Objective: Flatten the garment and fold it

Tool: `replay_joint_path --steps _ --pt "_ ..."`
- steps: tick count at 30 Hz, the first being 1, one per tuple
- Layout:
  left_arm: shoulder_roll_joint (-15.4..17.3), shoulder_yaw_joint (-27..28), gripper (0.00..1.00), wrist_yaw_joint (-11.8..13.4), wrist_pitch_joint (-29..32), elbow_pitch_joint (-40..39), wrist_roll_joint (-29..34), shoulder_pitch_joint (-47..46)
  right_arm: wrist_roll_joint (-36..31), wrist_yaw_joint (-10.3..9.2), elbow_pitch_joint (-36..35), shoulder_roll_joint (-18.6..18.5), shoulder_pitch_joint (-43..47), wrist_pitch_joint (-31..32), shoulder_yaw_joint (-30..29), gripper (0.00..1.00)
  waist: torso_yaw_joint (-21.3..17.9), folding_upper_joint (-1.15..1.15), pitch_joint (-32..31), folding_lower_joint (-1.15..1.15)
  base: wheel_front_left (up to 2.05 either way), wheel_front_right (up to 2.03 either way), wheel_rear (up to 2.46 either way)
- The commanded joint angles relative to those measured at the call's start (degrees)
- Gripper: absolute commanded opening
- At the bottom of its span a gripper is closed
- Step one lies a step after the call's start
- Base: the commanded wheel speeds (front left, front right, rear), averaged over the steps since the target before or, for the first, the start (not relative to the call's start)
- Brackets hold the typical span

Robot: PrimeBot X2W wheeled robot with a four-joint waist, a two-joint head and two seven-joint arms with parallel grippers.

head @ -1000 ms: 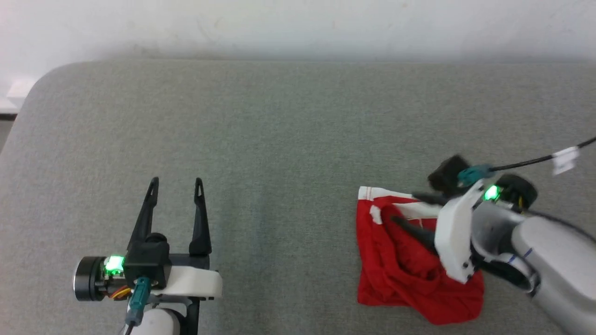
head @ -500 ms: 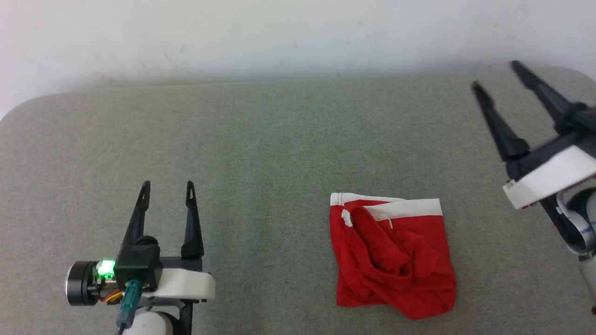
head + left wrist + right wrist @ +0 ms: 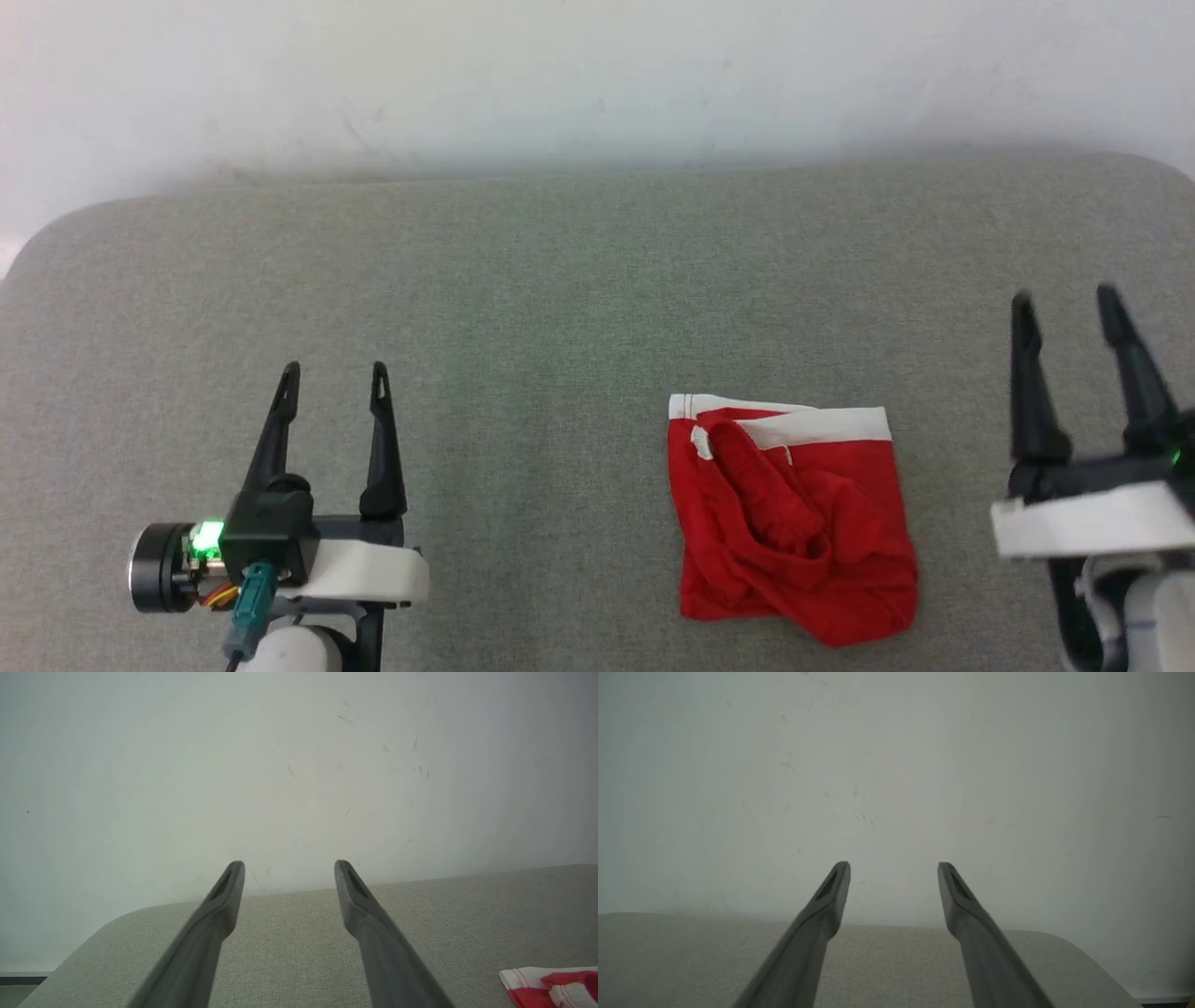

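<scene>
The garment [image 3: 794, 523], red with a white band along its far edge, lies rumpled on the grey padded table [image 3: 560, 299], right of centre in the head view. Its white corner also peeks into the left wrist view's bottom right as the garment [image 3: 551, 987]. My left gripper [image 3: 336, 373] stands open at the lower left, well apart from the cloth, with nothing between its fingers. My right gripper [image 3: 1064, 301] is open at the lower right, just right of the garment and not touching it. In each wrist view the fingers point toward the wall, left gripper [image 3: 288, 864] and right gripper [image 3: 894, 864].
A pale wall [image 3: 597, 75] runs behind the table's far edge. The table has rounded far corners, one at the far left [image 3: 117, 914] and one at the far right [image 3: 1069, 942].
My right arm has left the garment, swung up to the far right, then come down to the lower right with fingers pointing away. The camera shifted. The left gripper has stayed put.
</scene>
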Motion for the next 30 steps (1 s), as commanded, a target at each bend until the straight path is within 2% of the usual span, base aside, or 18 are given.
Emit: replay_joint_path --steps 1,5,8,12,14,16,20,26,28,30 --pt "-0.33 0.30 1.00 -0.27 -0.27 -0.31 -0.03 0.75 -0.71 -0.11 -0.96 0.95 2.35 -0.29 -0.11 1.00 0.22 -0.01 -0.10 0.00 0.00 0.00 0.00" --pt "-0.47 0.38 1.00 -0.56 -0.27 -0.41 0.20 1.05 -0.83 -0.11 -3.43 2.55 6.91 -0.30 0.44 1.00 0.36 -0.01 -0.03 0.00 0.00 0.00 0.00" --pt "-0.55 0.76 1.00 -0.56 -0.27 -0.56 0.21 1.25 0.12 -0.11 -5.61 2.62 5.52 -0.30 -0.48 1.00 -0.14 -0.01 0.26 0.00 0.00 0.00 0.00" --pt "-0.66 0.97 1.00 -0.72 -0.27 -0.66 0.33 1.14 1.78 -0.11 -7.59 -1.59 -0.48 -0.13 0.15 1.00 -0.57 -0.01 0.72 0.00 0.00 0.00 0.00" --pt "-0.78 0.93 1.00 -0.80 -0.27 -0.71 0.39 0.97 3.16 -0.11 -7.28 -4.76 -3.96 2.87 1.65 1.00 -0.53 -0.01 1.07 0.00 0.00 0.00 0.00" --pt "-0.91 0.81 1.00 -0.89 -0.27 -0.76 0.44 0.74 4.62 -0.11 -6.29 -8.12 -6.83 8.79 4.26 1.00 -0.36 -0.01 1.39 0.00 0.00 0.00 0.00" --pt "-1.19 0.56 1.00 -1.08 -0.27 -0.78 0.48 0.47 11.30 -0.11 -1.55 -14.74 -11.04 25.77 10.53 1.00 0.25 -0.01 1.92 0.00 0.00 0.00 0.00" --pt "-1.59 0.31 1.00 -1.33 -0.27 -0.70 0.42 -0.21 27.46 -0.11 4.62 -22.55 -11.74 50.24 19.95 1.00 1.58 -0.01 2.89 0.00 0.00 0.00 0.00" --pt "-1.70 0.40 1.00 -1.29 -0.27 -0.72 0.38 -0.42 32.92 -0.11 5.81 -24.00 -11.12 55.77 21.24 1.00 1.93 -0.01 3.36 0.00 0.00 0.00 0.00" --pt "-1.78 0.54 1.00 -1.31 -0.27 -0.86 0.35 -0.68 36.63 -0.11 7.10 -24.51 -10.59 58.60 21.59 1.00 2.28 -0.01 3.93 0.00 0.00 0.00 0.00"
